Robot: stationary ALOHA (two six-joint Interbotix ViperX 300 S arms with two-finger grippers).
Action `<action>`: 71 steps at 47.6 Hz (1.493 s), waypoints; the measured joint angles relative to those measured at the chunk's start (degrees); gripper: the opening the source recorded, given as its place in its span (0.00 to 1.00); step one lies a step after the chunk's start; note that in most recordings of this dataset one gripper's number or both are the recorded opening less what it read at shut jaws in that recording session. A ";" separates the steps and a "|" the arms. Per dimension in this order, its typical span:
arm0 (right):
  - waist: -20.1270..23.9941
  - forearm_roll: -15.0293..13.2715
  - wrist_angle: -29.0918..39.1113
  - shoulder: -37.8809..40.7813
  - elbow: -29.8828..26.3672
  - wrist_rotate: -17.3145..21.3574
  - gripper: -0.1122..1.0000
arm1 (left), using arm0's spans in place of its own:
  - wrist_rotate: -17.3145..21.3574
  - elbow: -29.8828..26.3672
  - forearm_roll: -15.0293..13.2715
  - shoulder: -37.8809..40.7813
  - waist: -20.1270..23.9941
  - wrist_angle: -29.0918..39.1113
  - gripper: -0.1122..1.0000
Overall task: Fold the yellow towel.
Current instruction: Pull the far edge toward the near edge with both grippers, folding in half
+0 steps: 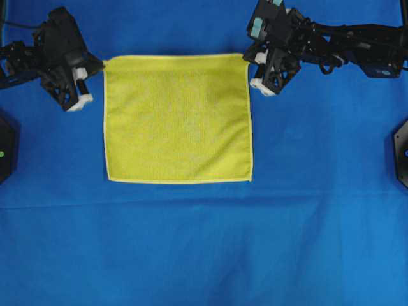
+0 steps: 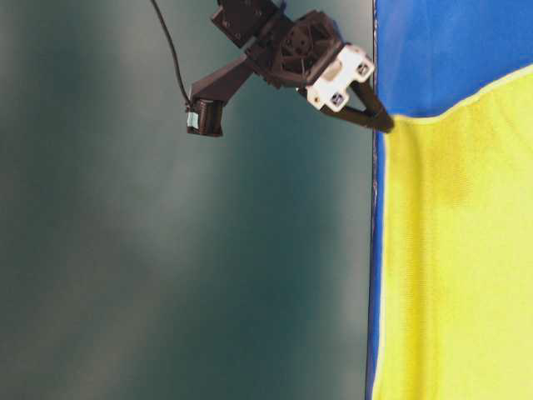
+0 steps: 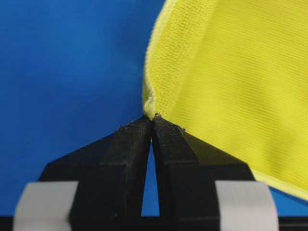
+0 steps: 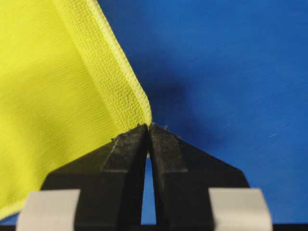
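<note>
The yellow towel lies flat and square on the large blue cloth, except for its far edge, which is lifted. My left gripper is at its far left corner. In the left wrist view the gripper is shut, pinching the tip of the towel corner, which is lifted slightly. My right gripper is at the far right corner. In the right wrist view it is shut on that corner of the towel. The table-level view shows the right gripper pinching a corner of the towel.
The blue cloth covers the whole table around the towel. Black arm bases stand at the left edge and the right edge. The near half of the cloth holds nothing else.
</note>
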 measured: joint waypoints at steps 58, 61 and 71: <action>28.92 2.37 5.27 -4.83 4.39 16.52 0.13 | -18.81 2.29 0.09 -2.55 -39.81 4.22 0.11; 28.92 2.37 5.19 -4.83 4.48 16.61 0.13 | -18.72 2.11 0.09 -2.37 -39.64 4.22 0.11; 28.92 2.37 5.10 -4.83 4.39 16.61 0.39 | -18.81 1.85 0.09 -2.37 -38.41 4.22 0.33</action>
